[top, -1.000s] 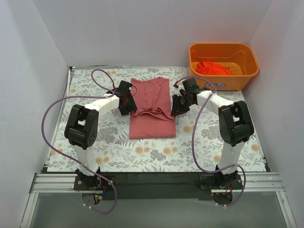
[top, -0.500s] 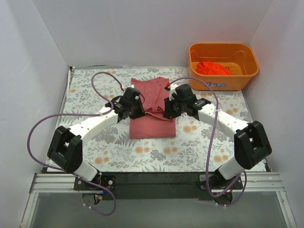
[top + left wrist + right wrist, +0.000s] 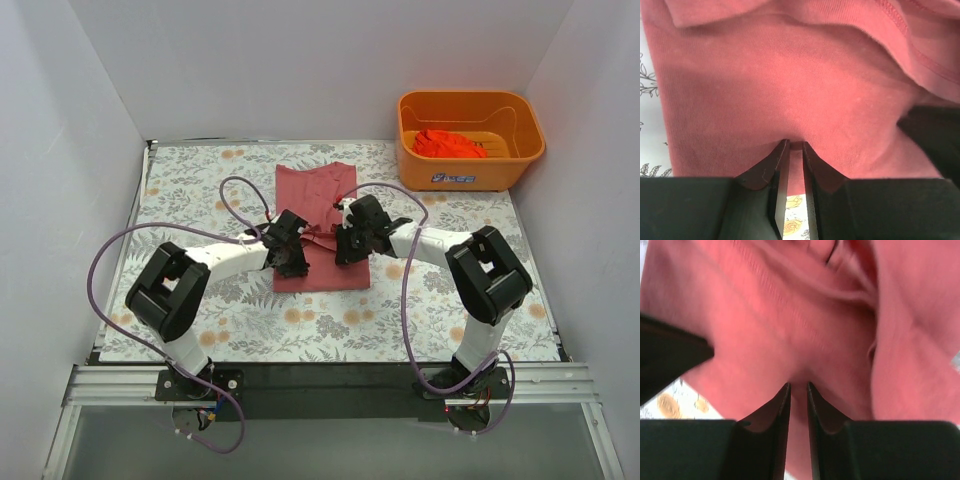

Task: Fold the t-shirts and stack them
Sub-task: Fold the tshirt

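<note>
A dusty pink-red t-shirt lies partly folded in the middle of the floral mat. My left gripper sits over its near left part, my right gripper over its near right part, and both are close together. In the left wrist view the left gripper is nearly shut over the pink-red cloth, holding none of it. In the right wrist view the right gripper is likewise shut just over the cloth, with no fold between its fingers. A brighter orange-red t-shirt lies crumpled in the basket.
An orange plastic basket stands at the back right corner. The floral mat covers the table between white walls. Purple cables loop from both arms over the mat on either side of the shirt.
Both grippers have moved inward and toward the near edge, both empty, over the lower part of the pink-red shirt. The arms have swung in closer together.
</note>
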Robot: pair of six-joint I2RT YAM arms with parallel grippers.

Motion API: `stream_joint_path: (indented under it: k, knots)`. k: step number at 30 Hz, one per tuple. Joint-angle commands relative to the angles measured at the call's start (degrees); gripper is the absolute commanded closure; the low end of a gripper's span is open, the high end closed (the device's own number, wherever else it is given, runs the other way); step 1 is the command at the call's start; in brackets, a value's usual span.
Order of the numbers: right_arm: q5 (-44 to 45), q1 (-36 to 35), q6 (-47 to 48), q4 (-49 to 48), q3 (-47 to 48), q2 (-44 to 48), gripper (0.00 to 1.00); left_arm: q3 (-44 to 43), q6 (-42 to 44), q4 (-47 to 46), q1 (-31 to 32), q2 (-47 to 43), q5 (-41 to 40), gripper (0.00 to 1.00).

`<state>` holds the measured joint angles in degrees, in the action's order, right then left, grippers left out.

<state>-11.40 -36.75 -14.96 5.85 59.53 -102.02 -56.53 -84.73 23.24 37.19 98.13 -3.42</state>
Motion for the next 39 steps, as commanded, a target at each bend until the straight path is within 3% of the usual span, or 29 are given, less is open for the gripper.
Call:
stream_joint_path:
  k: [1,6,11,16,20,25,29,32,35,39]
  knots:
    - [2.9,2.2,1.8,-3.9,6.6,-2.3,0.75,5.2,-0.3,3.6,0.3,-2.2,0.6,0.84]
    - [4.0,6.7,2.9,-3.9,13.2,-8.4,0.74,9.2,-1.3,5.8,0.3,-9.2,1.1,0.84]
    - [2.1,6.9,4.1,-3.9,18.6,-7.2,0.73,12.1,-3.0,7.0,0.5,-14.7,4.7,0.82]
    - [-8.4,4.5,4.6,-5.3,14.0,-1.3,0.71,14.3,-7.3,7.4,0.5,-21.4,4.8,0.78]
    - [-16.8,3.0,0.9,-12.9,5.4,2.7,0.71,15.8,-9.5,6.7,0.2,-26.7,0.9,0.77]
    - [-23.9,1.2,0.3,-15.6,4.6,-0.6,0.71,15.9,-9.3,6.2,-2.6,-24.4,1.4,0.79]
    - [-21.9,1.3,2.7,-15.8,7.3,-3.7,0.70,14.9,-8.2,6.2,-2.8,-20.4,2.9,0.80]
    - [-20.7,3.0,3.9,-15.1,6.3,-2.8,0.60,13.2,-7.0,6.3,-2.7,-19.6,5.2,0.80]
    - [-20.1,5.8,5.9,-12.5,5.7,-1.3,0.55,11.0,-4.8,6.0,-2.7,-19.0,6.1,0.77]
    - [-21.4,7.3,13.9,-3.2,11.8,-3.4,0.52,8.3,-2.2,4.5,-2.6,-17.0,8.0,0.76]
